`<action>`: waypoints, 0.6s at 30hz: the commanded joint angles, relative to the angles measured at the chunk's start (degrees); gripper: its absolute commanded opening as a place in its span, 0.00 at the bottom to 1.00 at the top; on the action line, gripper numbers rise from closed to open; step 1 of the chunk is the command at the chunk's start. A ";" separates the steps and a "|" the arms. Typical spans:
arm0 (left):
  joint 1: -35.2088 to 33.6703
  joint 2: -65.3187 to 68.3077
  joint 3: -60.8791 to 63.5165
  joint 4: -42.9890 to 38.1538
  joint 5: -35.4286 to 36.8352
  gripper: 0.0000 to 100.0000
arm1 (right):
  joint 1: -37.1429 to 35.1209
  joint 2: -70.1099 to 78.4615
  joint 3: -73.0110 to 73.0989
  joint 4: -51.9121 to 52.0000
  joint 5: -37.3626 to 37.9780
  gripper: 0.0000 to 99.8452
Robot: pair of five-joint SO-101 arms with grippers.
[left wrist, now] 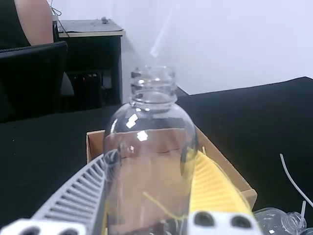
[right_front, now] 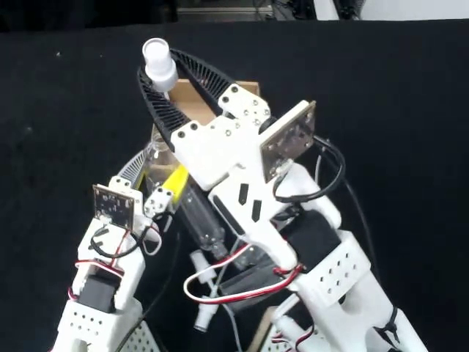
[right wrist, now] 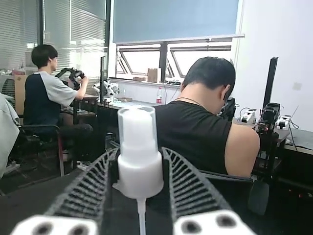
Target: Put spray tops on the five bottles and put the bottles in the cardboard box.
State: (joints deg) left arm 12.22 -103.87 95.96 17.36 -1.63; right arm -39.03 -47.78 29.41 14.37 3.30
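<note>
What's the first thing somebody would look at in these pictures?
Probably the white spray top, pinched in the right arm's black fingers and held up over the black table. Next comes the clear bottle with no top on, gripped by the left arm's grey and yellow fingers right by the cardboard box.

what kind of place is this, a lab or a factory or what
Most likely a robotics lab or workroom: a black-covered table with two small robot arms, a desk by the windows carrying what looks like more robot gear, and an office chair.
</note>
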 commanded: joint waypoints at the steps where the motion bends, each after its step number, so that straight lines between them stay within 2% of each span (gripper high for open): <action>1: 0.57 -0.79 1.45 -0.18 -0.53 0.03 | -0.88 1.71 -0.22 0.00 0.53 0.01; 13: 0.13 -0.79 1.45 -2.46 -0.79 0.03 | -3.69 1.63 6.73 0.70 0.62 0.01; 15: 0.13 -0.79 1.45 -2.55 -0.70 0.03 | -4.04 -0.13 6.46 5.01 0.62 0.02; 18: 0.13 -0.79 1.45 -2.55 -0.44 0.03 | -6.07 -2.59 4.62 14.24 0.62 0.11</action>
State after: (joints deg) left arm 12.22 -103.87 95.96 16.31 -2.07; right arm -42.90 -45.76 36.79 21.32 3.56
